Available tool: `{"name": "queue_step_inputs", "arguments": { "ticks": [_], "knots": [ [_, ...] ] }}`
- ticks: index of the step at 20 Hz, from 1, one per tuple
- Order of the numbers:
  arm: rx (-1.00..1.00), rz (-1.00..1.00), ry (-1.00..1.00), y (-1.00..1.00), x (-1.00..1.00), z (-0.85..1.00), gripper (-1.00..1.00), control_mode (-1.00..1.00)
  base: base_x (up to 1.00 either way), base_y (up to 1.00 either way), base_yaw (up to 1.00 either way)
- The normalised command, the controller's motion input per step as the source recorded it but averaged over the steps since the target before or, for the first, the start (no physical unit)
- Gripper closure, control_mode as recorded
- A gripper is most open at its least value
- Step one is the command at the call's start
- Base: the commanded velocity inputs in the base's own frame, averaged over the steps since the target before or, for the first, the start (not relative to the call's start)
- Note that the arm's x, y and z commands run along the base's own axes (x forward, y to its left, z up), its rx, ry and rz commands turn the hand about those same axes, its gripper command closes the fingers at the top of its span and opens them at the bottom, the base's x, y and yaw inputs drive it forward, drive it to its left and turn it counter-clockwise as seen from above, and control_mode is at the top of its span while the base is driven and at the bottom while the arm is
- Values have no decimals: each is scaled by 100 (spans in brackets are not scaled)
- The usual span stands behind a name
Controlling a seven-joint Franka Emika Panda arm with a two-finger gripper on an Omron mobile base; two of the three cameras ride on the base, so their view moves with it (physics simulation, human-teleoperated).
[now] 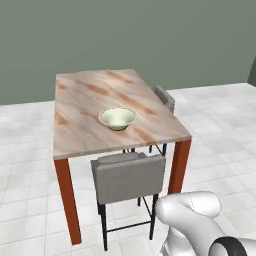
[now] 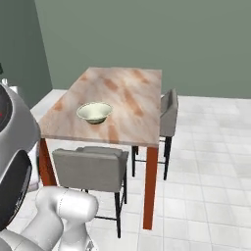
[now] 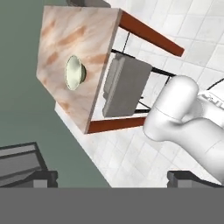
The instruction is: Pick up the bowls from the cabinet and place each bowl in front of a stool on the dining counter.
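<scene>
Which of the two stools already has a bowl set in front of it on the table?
The near stool at the table's short end; the cream bowl sits just beyond its backrest. The other stool, along the long side, has bare tabletop before it.

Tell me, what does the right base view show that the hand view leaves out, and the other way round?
Right base view's own: the corner where two grey-green walls meet, behind the table. Hand view's own: the gripper, its two dark finger tips standing wide apart, open and holding nothing. Shared: the wide, shallow cream bowl sitting on the long beige-and-tan marble-look dining counter, the grey padded stool at the counter's end near the bowl, and the white tiled floor.
</scene>
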Motion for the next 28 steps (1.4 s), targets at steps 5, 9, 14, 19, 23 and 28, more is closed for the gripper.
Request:
{"name": "queue_step_inputs", "arguments": {
  "ticks": [5,9,14,19,23,28],
  "knots": [
    [0,0,0,0,0,0,-100,100,-100,-43,-30],
    [0,0,0,0,0,0,-100,100,-100,-27,-56],
    [0,0,0,0,0,0,-100,100,-72,4,-87],
    [0,0,0,0,0,0,-100,100,-14,5,-100],
    [0,0,0,0,0,0,-100,100,0,1,-100],
    [0,0,0,0,0,0,-100,100,0,3,-100]
  ]
}}
